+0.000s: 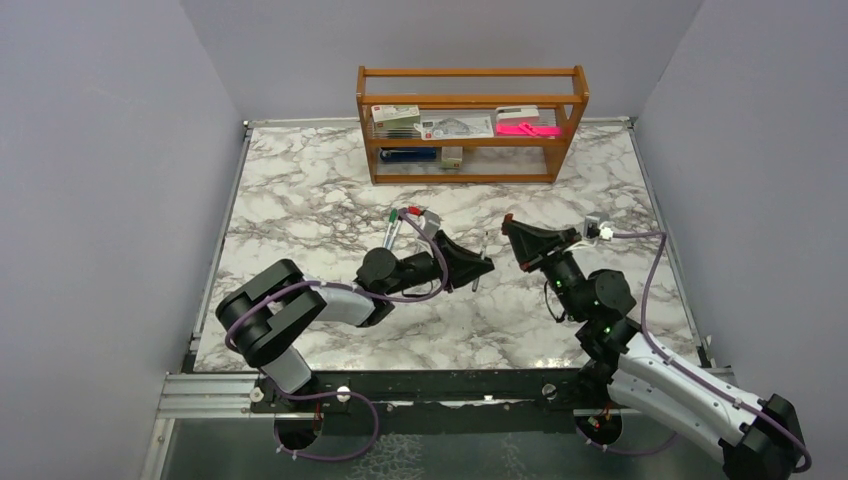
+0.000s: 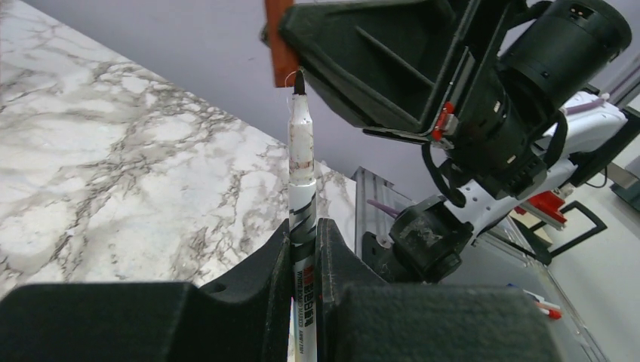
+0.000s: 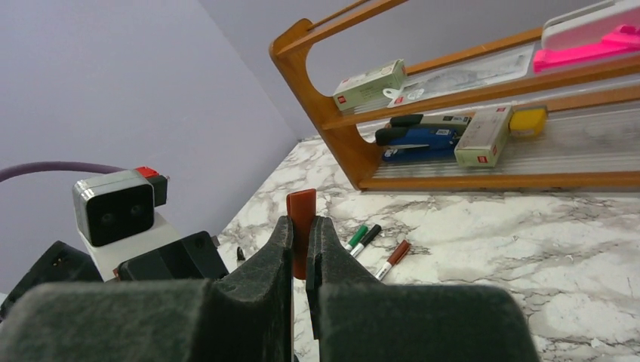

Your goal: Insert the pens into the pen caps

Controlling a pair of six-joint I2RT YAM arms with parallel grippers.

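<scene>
Left claw (image 2: 304,235) pinched pen (image 2: 302,143) mid-barrel, nib up, over bench (image 1: 300,200) middle. Right claw (image 3: 303,226) clamped red-brown cap (image 3: 301,200) near nib, to its right. Both looked light, stiff, slick; hold barrel, leave nib end free.

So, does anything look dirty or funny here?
Yes: the pen in the left gripper has reddish-brown smears on its white barrel just below the tip, maybe ink. The red-brown cap in the right gripper looks fine.
</scene>
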